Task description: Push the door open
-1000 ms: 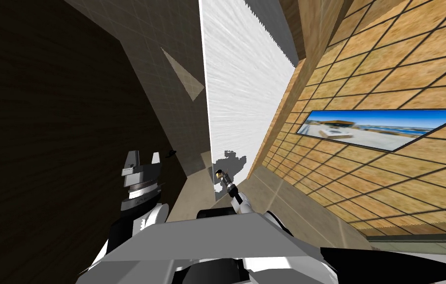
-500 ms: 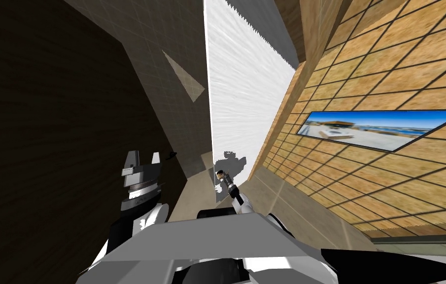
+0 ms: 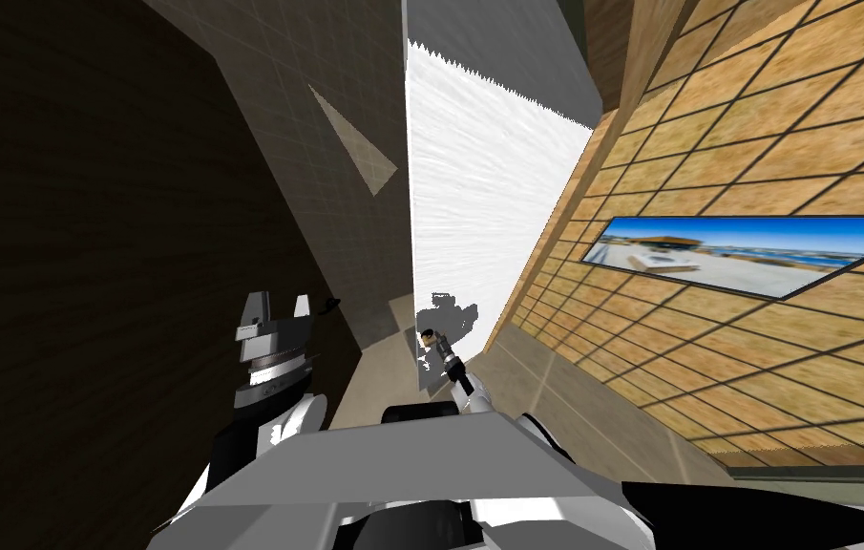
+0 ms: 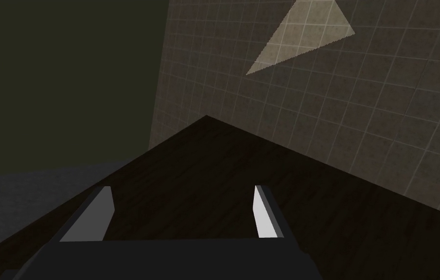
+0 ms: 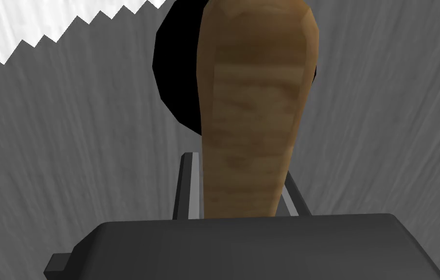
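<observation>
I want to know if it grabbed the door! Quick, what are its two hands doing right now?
Left gripper: open, holding nothing.
Right gripper: closed on the brown door handle.

door has swung further open over the last second. In the head view its far edge has moved out toward the brown gridded wall, and its near edge stands more upright. The grey shade across the door's top reaches lower now, jagged line included. right gripper, on the brown handle, edged along with it. wall picture has slid slightly right and down, which is my own move.
</observation>
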### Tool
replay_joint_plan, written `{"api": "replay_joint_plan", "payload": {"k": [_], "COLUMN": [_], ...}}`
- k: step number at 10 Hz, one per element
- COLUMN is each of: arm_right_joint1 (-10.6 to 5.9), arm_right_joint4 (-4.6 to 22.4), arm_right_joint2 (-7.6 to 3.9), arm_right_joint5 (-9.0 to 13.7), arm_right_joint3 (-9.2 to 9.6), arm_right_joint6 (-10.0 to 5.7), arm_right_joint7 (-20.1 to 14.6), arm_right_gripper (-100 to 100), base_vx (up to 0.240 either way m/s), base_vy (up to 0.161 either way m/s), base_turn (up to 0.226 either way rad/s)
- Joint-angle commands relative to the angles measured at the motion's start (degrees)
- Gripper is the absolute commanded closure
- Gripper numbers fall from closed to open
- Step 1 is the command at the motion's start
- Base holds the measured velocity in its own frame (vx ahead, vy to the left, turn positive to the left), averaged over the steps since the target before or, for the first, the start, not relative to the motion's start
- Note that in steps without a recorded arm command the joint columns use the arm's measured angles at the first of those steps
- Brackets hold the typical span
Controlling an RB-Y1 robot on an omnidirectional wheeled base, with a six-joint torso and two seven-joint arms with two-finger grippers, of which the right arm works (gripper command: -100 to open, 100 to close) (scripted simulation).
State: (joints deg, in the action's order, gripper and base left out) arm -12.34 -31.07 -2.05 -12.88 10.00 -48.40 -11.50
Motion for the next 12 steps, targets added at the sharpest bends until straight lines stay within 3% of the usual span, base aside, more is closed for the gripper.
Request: {"api": "replay_joint_plan", "payload": {"k": [1, 8, 12], "arm_right_joint1": [-1.37, -1.34, -1.30], "arm_right_joint4": [1.89, 1.69, 1.51], "arm_right_joint2": [-0.67, -1.29, -1.00], "arm_right_joint5": [0.82, 2.95, 4.93], "arm_right_joint3": [-1.40, -4.64, -7.66], "arm_right_joint6": [-1.21, -0.61, -0.06], "arm_right_joint7": [0.84, 3.06, 5.13], "arm_right_gripper": [100, 100, 100], "base_vx": [0.133, 0.111, 0.145], "base_vy": [0.099, 0.106, 0.144], "base_turn": [-0.039, -0.051, -0.070]}}
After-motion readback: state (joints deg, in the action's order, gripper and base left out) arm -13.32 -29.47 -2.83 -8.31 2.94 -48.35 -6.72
